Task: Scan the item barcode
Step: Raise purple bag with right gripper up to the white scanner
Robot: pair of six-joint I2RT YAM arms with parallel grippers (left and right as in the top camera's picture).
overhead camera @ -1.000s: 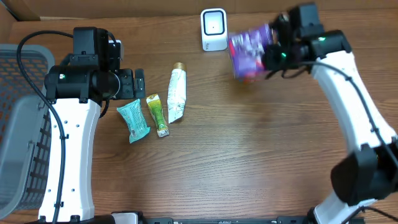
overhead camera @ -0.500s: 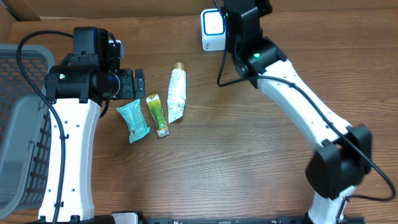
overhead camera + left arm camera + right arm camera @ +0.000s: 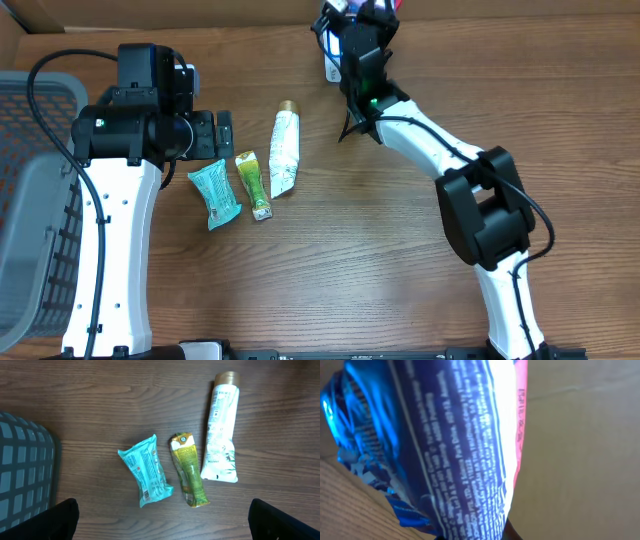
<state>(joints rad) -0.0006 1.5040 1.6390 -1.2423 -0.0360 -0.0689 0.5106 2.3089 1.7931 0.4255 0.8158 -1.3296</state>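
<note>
packet (image 3: 460, 450) in right gripper (image 3: 366, 14) near scanner (image 3: 328, 68), basket (image 3: 30, 100) well apart

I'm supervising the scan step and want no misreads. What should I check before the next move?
1. Right gripper shut on the purple packet: ok.
2. Barcode facing the scanner: cannot tell; the wrist view shows only fine print.
3. Packet by scanner: ok; the right arm hides most of it overhead.
4. Left gripper open, holding nothing: ok.
5. Teal packet, green sachet, white tube untouched on table: ok.
</note>
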